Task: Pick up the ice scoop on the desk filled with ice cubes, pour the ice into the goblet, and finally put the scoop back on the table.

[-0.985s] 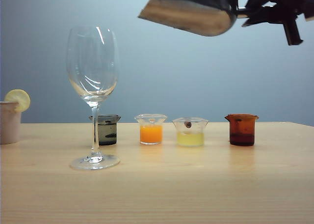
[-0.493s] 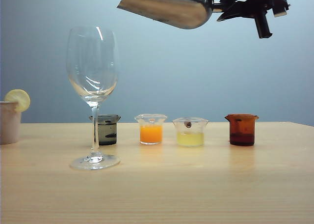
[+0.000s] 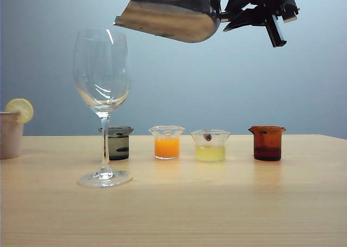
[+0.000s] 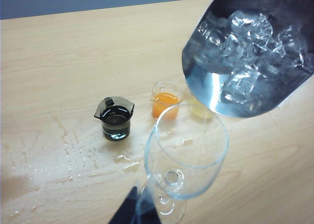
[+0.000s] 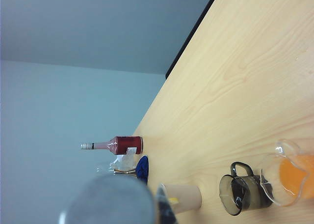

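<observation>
The shiny ice scoop point(image 3: 168, 18) hangs high over the table point(image 3: 227, 203), its slanted mouth just above the right side of the goblet's rim. My right gripper point(image 3: 238, 15) is shut on its short handle. The goblet point(image 3: 103, 79) stands upright and empty. From the left wrist view I look down into the goblet point(image 4: 189, 157); the scoop point(image 4: 203, 84) hovers beside its rim, full of clear ice cubes point(image 4: 240, 42). Of my left gripper only a dark fingertip point(image 4: 130, 210) shows near the goblet's foot. The right wrist view shows the scoop point(image 5: 108, 202) as a grey blur.
Behind the goblet stand a dark beaker point(image 3: 118, 143), an orange one point(image 3: 167, 143), a yellow one point(image 3: 210, 145) and a brown one point(image 3: 267, 143). A beige cup with a lemon slice point(image 3: 11, 133) sits far left. Water drops point(image 4: 88, 155) wet the wood. A red bottle point(image 5: 117, 145) stands far off.
My right gripper has carried the scoop to the left, so its mouth has come over the goblet's rim. The goblet and beakers have not moved.
</observation>
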`<act>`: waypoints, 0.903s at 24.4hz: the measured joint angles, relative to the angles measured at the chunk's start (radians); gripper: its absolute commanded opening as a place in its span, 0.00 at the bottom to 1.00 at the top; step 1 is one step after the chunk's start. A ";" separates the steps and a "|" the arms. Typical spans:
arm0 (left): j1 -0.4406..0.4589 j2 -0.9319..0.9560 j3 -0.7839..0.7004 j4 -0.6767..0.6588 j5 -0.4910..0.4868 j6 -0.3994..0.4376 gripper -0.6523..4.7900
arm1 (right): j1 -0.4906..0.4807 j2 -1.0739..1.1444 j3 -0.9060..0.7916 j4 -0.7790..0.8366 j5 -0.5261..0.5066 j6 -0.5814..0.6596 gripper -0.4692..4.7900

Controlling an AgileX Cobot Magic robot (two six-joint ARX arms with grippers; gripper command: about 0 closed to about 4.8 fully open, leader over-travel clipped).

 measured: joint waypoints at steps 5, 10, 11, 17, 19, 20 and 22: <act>0.000 0.000 0.000 0.001 0.004 0.000 0.11 | 0.000 0.000 0.000 0.001 0.000 -0.010 0.08; 0.000 0.006 0.000 -0.040 0.054 -0.035 0.11 | 0.000 0.000 0.000 0.001 0.001 -0.025 0.08; 0.000 0.013 0.000 -0.058 0.054 -0.045 0.11 | 0.000 0.000 0.000 0.001 0.001 -0.026 0.08; 0.000 0.012 0.000 -0.069 0.057 -0.048 0.11 | 0.000 0.000 0.007 -0.008 0.001 -0.026 0.08; 0.000 0.012 0.000 -0.069 0.057 -0.048 0.11 | 0.000 0.001 0.022 -0.032 0.002 -0.028 0.08; 0.000 0.012 0.000 -0.069 0.057 -0.048 0.11 | 0.000 0.004 0.035 -0.040 0.001 -0.029 0.08; 0.000 0.012 0.000 -0.069 0.057 -0.048 0.11 | 0.000 0.014 0.058 -0.034 0.002 -0.030 0.08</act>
